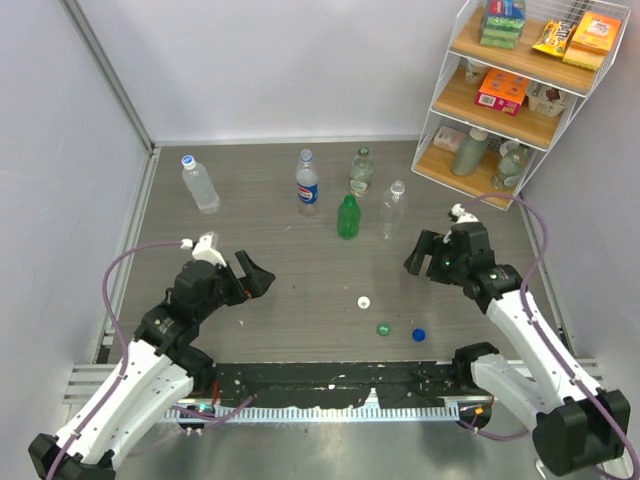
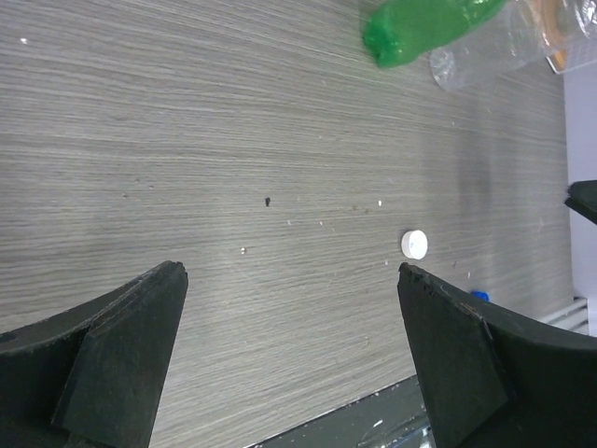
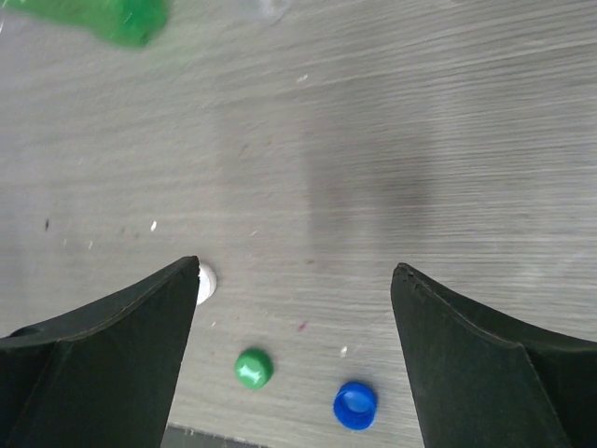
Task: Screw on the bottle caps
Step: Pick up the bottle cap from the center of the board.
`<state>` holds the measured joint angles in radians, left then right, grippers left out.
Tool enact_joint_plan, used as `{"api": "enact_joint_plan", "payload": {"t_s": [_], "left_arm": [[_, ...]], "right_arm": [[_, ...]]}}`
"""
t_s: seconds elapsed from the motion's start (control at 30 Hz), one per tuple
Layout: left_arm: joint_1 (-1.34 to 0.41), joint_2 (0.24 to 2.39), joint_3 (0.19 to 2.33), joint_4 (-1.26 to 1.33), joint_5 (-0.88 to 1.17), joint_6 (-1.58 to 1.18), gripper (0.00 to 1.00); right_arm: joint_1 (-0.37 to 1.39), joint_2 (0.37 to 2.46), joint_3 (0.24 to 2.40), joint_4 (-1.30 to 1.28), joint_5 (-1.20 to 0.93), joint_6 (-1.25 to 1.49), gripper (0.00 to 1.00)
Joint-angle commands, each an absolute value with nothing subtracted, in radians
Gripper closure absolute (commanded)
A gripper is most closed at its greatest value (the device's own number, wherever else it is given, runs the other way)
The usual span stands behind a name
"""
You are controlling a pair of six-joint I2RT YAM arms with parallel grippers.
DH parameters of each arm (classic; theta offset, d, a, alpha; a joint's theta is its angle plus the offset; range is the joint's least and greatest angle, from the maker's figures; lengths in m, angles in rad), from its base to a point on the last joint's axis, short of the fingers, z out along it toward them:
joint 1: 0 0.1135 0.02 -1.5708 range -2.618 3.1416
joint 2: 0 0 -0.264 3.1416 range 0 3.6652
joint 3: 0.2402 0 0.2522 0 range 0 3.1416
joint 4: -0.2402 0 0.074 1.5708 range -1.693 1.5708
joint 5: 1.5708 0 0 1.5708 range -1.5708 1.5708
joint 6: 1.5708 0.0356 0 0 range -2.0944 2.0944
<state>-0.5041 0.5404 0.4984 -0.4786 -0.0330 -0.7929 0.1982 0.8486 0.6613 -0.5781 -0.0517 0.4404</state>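
1. Both pairs of my jaws stand wide apart with nothing between them. The left jaws hover over the left part of the tabletop (image 1: 250, 200) and the right jaws over the right part.
2. The three caps lie loose on the tabletop between my two arms, toward the near edge: the white cap (image 1: 364, 301), the green cap (image 1: 383, 328) and the blue cap (image 1: 418, 335). None touches another.
3. The caps are nearer my right jaws than my left. In the right wrist view the white one peeks out beside one finger, with the green and blue low in the gap between the fingers. From my left wrist the white cap sits out toward one finger, well ahead.
4. The green bottle (image 1: 348, 217), the plain clear bottle (image 1: 392, 210) and the cola-label bottle (image 1: 307, 183) stand upright farther back, well apart from the caps. Their long axes are vertical, necks up.
5. The caps are round, with no long axis to line up. The blue one seems to lie hollow side up (the other two I cannot tell).
6. I judge the right arm should fetch a cap from above while the left steadies a bottle.
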Motion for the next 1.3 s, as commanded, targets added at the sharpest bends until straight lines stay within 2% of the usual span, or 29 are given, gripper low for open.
{"api": "enact_joint_plan", "payload": {"t_s": [0.0,0.07,0.13,0.23,0.43,0.57,0.67,0.87,1.17,1.27], "left_arm": [[-0.506,0.529,0.489,-0.370,0.040,-0.764,0.00],[-0.506,0.531,0.489,-0.367,0.037,-0.765,0.00],[-0.506,0.531,0.491,-0.377,0.038,-0.767,0.00],[-0.506,0.520,0.486,-0.374,0.060,-0.770,0.00],[-0.506,0.550,0.494,-0.175,0.080,-0.710,0.00],[-0.506,0.678,0.561,-0.062,-0.021,-0.590,0.00],[-0.503,0.842,0.642,-0.008,-0.052,-0.519,0.00],[-0.480,1.155,0.782,0.055,0.099,-0.433,0.00],[-0.480,1.246,0.770,0.160,0.267,-0.448,0.00],[-0.480,1.244,0.729,0.211,0.308,-0.465,0.00]], "right_arm": [[0.489,0.946,0.733,-0.517,0.081,0.419,0.12],[0.704,1.057,0.822,-0.531,0.299,0.422,0.12],[0.788,1.176,0.961,-0.540,0.375,0.420,0.12],[0.807,1.317,1.075,-0.541,0.408,0.399,0.12],[0.813,1.400,1.189,-0.499,0.356,0.391,0.12],[0.816,1.376,1.117,-0.468,0.255,0.406,0.12],[0.816,1.352,1.049,-0.465,0.267,0.423,0.12],[0.816,1.292,0.988,-0.485,0.201,0.433,0.12],[0.821,1.232,0.875,-0.630,0.080,0.430,0.12],[0.821,1.230,0.836,-0.591,0.049,0.454,0.17]]}}
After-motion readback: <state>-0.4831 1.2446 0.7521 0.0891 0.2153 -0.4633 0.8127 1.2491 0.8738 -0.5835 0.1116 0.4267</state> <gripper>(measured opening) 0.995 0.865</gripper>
